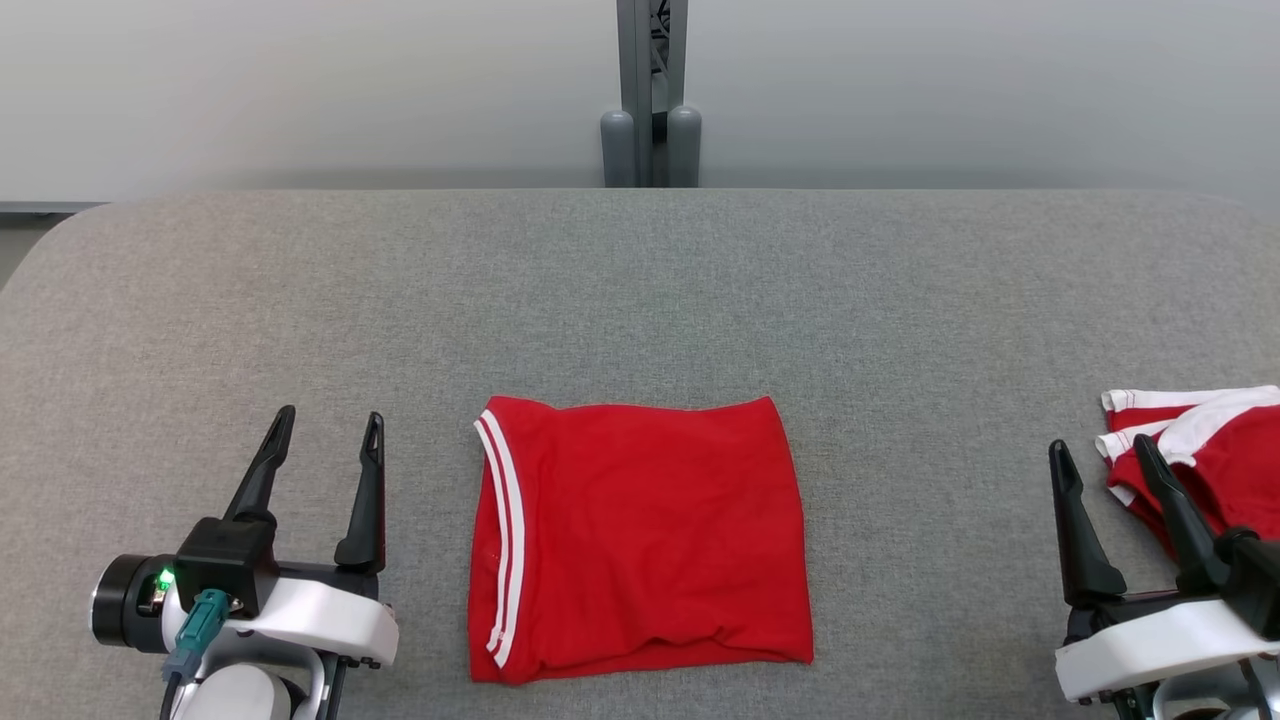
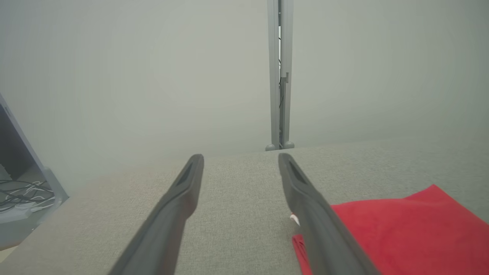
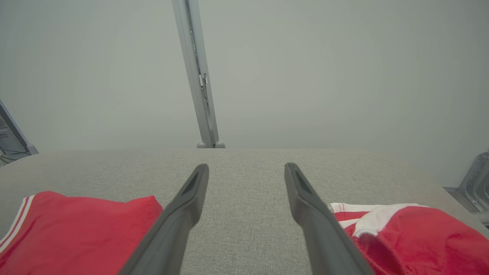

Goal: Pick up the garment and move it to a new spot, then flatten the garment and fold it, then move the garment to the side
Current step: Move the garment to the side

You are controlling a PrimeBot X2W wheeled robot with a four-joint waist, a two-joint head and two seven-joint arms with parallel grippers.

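**Grey fabric table [image 1: 640, 300], pale wall [image 1: 300, 90]**

Grey post [image 1: 650, 90] behind far edge. Folded red garment [image 1: 640, 540] w/ white stripes flat at centre-front. Left gripper [image 1: 331, 414] near its striped side, apart from it, jaws wide, empty. Right gripper [image 1: 1100, 443] jaws wide, empty, just beside crumpled red-and-white garment [image 1: 1210, 450] at rt edge.

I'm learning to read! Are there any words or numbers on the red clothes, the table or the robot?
None: nothing here can be read. The folded red garment has only plain white stripes, the second red-and-white garment shows no print, and the left pincer shows no label.
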